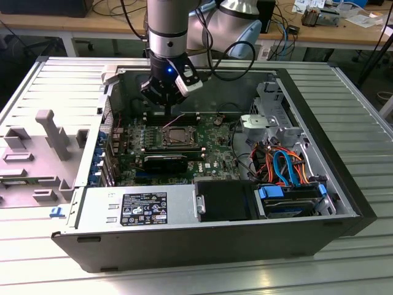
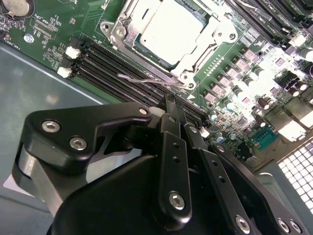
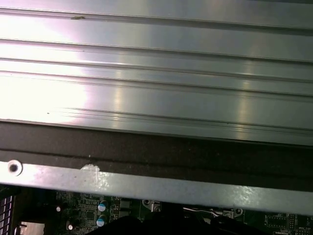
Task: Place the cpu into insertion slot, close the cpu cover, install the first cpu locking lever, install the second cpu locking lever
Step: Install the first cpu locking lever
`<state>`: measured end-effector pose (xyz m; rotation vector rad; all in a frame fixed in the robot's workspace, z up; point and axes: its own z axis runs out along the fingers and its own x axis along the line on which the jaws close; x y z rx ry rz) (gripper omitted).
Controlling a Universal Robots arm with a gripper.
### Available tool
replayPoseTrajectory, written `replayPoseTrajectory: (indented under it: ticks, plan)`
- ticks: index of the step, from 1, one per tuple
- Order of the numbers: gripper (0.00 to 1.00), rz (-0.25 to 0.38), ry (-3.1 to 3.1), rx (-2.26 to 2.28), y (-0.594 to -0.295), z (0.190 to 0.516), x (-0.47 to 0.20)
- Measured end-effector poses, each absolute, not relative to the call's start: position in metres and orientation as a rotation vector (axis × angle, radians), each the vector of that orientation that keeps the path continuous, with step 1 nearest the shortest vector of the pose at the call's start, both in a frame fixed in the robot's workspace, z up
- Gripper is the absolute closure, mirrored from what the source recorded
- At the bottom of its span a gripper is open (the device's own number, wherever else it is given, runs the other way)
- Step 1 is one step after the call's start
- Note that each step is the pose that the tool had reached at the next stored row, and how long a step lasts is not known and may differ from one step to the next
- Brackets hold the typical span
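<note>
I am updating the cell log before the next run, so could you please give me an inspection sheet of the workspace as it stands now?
Surface: ribbed silver metal table, carrying the open black computer case.
Job's things: silvery-grey square cpu sits in the insertion slot on the green circuit board; silver frame cpu cover lies down around it; thin wire locking lever lies beside the slot.
Clutter: grey plastic shroud on the exterior view's left.
Grippers: black gripper hovers beside the slot, jaws shut, empty.
Cables: orange and blue bundle inside the case.
Surroundings: wooden benches behind.
</note>
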<state>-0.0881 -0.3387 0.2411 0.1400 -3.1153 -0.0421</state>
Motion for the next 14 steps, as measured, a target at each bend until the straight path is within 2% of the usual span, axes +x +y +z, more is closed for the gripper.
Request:
replayPoseTrajectory:
  ticks: [14]
  plan:
    - [0.89, -0.042, -3.115, 0.155, -0.3387, 0.233, -0.0794]
